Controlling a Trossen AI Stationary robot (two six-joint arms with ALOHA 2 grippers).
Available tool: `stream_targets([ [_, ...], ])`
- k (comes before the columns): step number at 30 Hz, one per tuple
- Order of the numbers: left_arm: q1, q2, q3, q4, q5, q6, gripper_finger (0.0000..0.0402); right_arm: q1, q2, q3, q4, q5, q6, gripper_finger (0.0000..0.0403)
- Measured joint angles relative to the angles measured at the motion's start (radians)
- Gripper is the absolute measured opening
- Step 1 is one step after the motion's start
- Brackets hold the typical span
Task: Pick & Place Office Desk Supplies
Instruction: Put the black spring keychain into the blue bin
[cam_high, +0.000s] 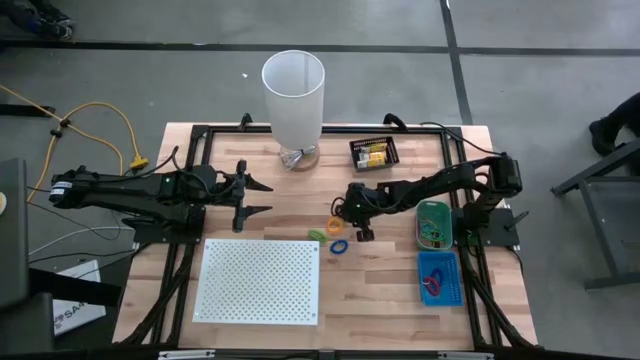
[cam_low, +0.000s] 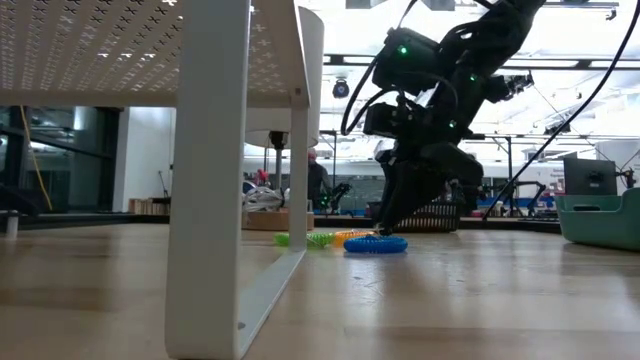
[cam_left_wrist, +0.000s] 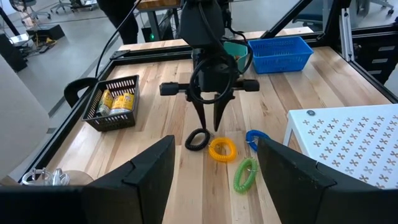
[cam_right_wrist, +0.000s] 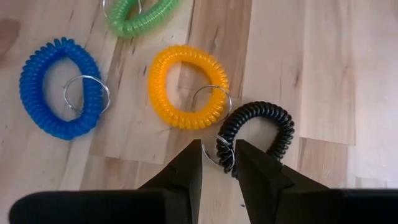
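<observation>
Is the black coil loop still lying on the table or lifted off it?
On the table. The black coil loop lies flat on the wood beside the orange loop; the right pincer straddles its edge, not lifting.

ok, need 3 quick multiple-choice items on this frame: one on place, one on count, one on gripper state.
1. Where does the right gripper stand?
A. Over the blue basket
B. At the black loop on the table
C. Above the white board

2. How many coiled loops lie loose on the wood?
A. Two
B. Six
C. Four

3. How does the left gripper stand?
A. Open, holding nothing
B. Shut on a packet
C. Shut on the green loop

Answers:
1 B, its fingertips straddle the black loop's edge.
2 C, the green loop, blue loop, yellow loop and black one.
3 A, its fingers stand spread apart over bare wood.
</observation>
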Motion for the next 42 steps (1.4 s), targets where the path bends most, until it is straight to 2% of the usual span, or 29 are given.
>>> stream_targets([
  [11, 0.000, 0.000, 0.000, 0.000, 0.000, 0.000, 0.0221, -0.008, 0.000, 0.000, 0.002, -0.006, -0.004, 0.0085],
  [18, 0.000, 0.000, 0.000, -0.001, 0.000, 0.000, 0.0221, -0.014, 0.046, 0.001, 0.026, -0.059, -0.003, 0.0085],
  [30, 0.000, 0.000, 0.000, -0.001, 0.000, 0.000, 0.0221, -0.015, 0.065, 0.002, 0.067, -0.049, 0.001, 0.0085],
  [42, 0.000, 0.000, 0.000, 0.000, 0.000, 0.000, 0.0221, -0.015, 0.065, 0.001, 0.064, -0.049, 0.003, 0.0031],
])
